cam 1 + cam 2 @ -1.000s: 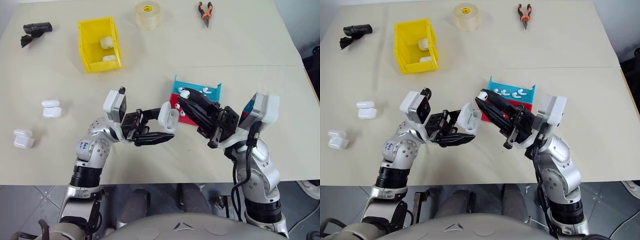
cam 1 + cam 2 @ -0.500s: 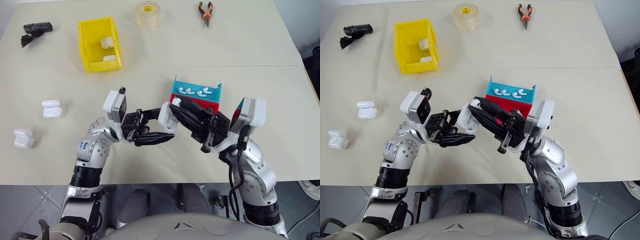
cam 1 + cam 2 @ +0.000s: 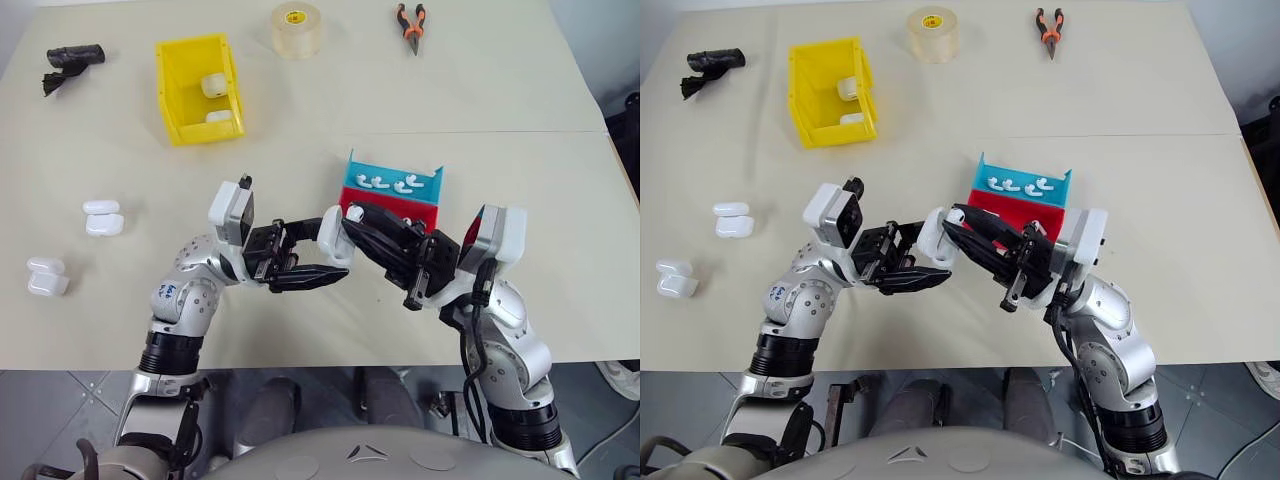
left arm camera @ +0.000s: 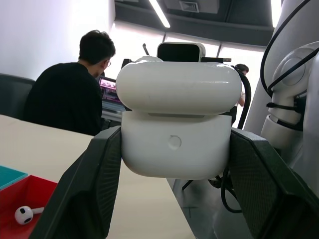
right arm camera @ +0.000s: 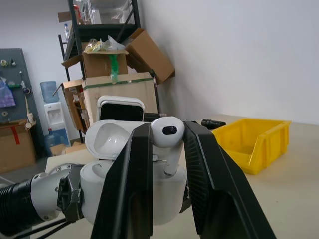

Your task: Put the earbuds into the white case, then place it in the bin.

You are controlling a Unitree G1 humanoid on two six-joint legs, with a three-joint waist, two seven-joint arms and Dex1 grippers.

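Earbuds: one earbud (image 5: 167, 133) is pinched by the right gripper (image 5: 167, 149) just above the white case (image 4: 174, 127), whose lid is up. That case is squeezed in the left gripper (image 3: 312, 250), beside the red and blue tray (image 3: 425, 187).

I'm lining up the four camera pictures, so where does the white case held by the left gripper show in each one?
Left eye view: white case at centre, in the left gripper.
Right eye view: just left of centre.
Left wrist view: centre, lid open, between the fingers.
Right wrist view: low, behind the right gripper pinching an earbud.
Shared landmark: the yellow bin.
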